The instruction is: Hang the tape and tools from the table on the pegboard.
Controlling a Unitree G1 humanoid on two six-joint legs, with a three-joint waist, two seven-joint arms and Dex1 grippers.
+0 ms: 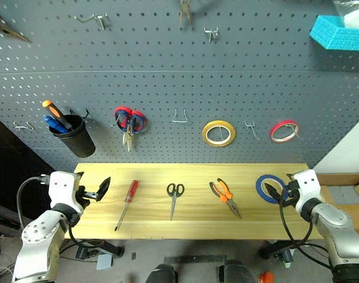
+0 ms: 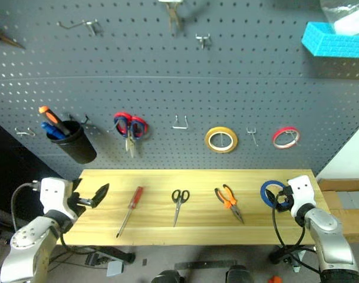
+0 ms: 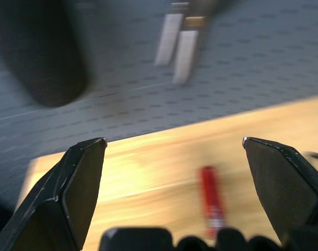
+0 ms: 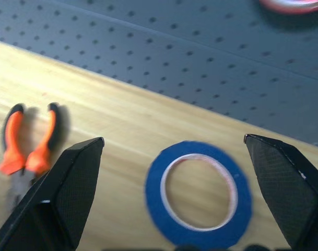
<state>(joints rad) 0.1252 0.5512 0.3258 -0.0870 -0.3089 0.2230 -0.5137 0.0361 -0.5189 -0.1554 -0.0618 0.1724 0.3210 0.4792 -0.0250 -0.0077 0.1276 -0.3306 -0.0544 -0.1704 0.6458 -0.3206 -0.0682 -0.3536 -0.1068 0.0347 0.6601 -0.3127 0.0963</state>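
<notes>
Four items lie flat in a row on the wooden worktop [image 1: 197, 212] below the grey pegboard [image 1: 167, 71]: red-handled screwdriver [image 1: 127, 203], black scissors [image 1: 174, 197], orange pliers [image 1: 224, 196] and blue tape [image 1: 267, 187]. The left claw [image 1: 99, 190] hovers wide and empty beside the screwdriver. The right claw [image 4: 174, 151] hovers wide over the tape.

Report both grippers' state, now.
Left gripper: open, holding nothing, above the table near the screwdriver.
Right gripper: open, holding nothing, over the blue tape.
</notes>
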